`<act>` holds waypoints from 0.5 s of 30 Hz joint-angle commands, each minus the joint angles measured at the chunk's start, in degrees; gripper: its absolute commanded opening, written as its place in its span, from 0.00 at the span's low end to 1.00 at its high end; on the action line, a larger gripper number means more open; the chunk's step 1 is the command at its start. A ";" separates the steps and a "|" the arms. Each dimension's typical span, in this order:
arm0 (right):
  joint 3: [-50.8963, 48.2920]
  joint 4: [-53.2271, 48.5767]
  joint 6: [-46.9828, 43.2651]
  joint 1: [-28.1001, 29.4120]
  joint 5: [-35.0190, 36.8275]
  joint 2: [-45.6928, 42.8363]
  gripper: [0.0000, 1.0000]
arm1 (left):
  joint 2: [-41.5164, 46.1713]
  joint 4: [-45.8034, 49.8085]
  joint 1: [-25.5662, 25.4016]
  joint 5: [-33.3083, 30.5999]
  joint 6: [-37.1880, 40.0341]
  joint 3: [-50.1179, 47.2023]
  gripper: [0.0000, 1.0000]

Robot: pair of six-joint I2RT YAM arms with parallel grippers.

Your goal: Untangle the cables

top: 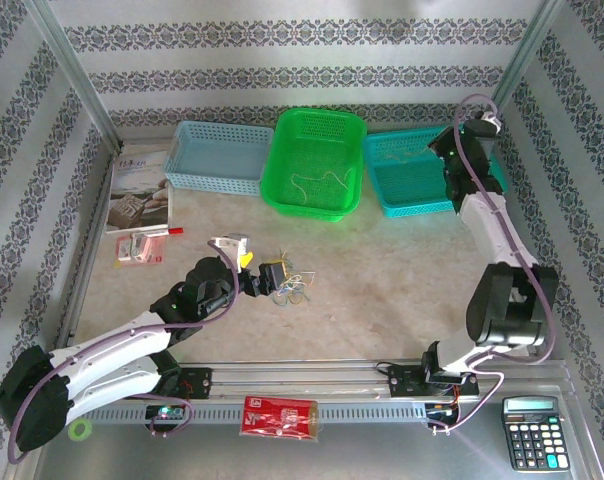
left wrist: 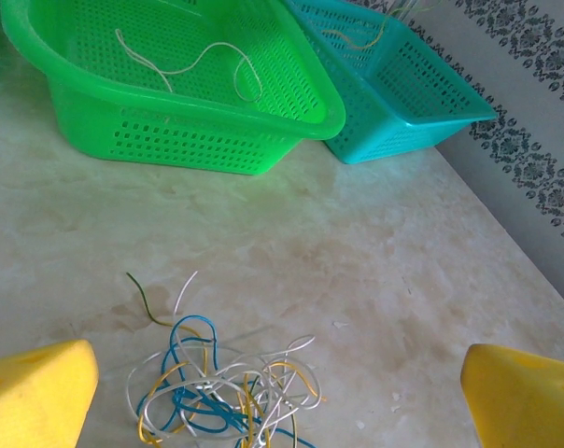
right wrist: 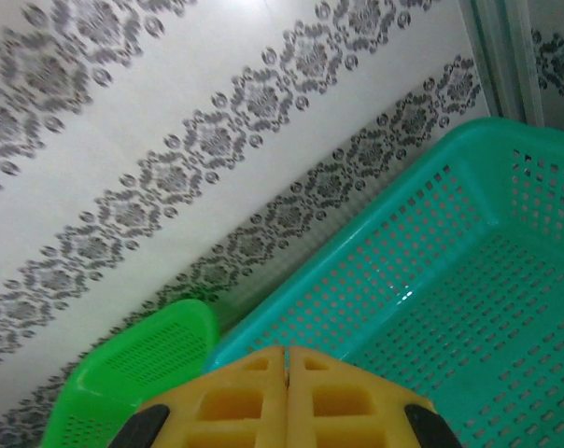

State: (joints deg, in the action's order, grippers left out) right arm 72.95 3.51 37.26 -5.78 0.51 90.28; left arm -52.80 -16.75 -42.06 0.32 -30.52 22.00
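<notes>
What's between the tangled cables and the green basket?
Just bare table lies between the cables and the green basket, seen in the left wrist view.

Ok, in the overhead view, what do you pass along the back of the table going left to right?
A booklet, pale blue basket, green basket, teal basket.

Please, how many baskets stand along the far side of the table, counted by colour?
Pale blue basket: 1
Green basket: 1
Teal basket: 1
Total: 3
</notes>
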 commanded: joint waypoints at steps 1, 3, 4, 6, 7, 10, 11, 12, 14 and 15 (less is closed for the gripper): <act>4.64 1.28 -3.72 -0.11 -2.77 3.70 0.16 | -0.12 1.28 -0.76 -0.65 -0.85 1.97 1.00; 5.97 0.08 -4.12 -0.11 -4.89 5.05 0.40 | -0.29 1.31 -0.74 -0.52 -0.90 2.07 1.00; 5.98 0.33 -4.07 -0.11 -5.97 5.08 0.48 | -0.28 1.25 -0.74 -0.56 -0.87 2.08 1.00; 5.57 0.75 -4.12 -0.01 -8.29 4.36 0.52 | -0.50 1.04 -0.78 -0.57 -0.94 2.00 1.00; 5.30 0.97 -4.03 0.08 -9.59 3.78 0.53 | -0.79 0.65 -0.74 -0.48 -0.96 2.00 1.00; 3.65 1.41 -3.02 0.42 -12.74 1.35 0.53 | -1.81 -0.02 -0.74 -0.05 -0.96 2.08 1.00; 2.70 1.63 -2.43 0.70 -13.63 0.17 0.54 | -2.24 -0.04 -0.74 0.18 -1.04 2.15 1.00; 1.59 2.05 -1.83 1.04 -14.41 -0.87 0.54 | -2.56 0.03 -0.74 0.30 -1.11 2.21 1.00; -1.37 2.88 -0.62 2.35 -15.62 -3.66 0.54 | -3.22 -0.03 -0.74 0.74 -1.46 2.28 1.00; -2.52 3.04 -0.39 3.17 -15.95 -5.02 0.54 | -3.38 -0.02 -0.76 0.95 -1.69 2.32 1.00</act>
State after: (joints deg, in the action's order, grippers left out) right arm 72.95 3.81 35.27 -4.73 -11.42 89.86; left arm -55.72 -16.64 -42.06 0.43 -30.83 22.72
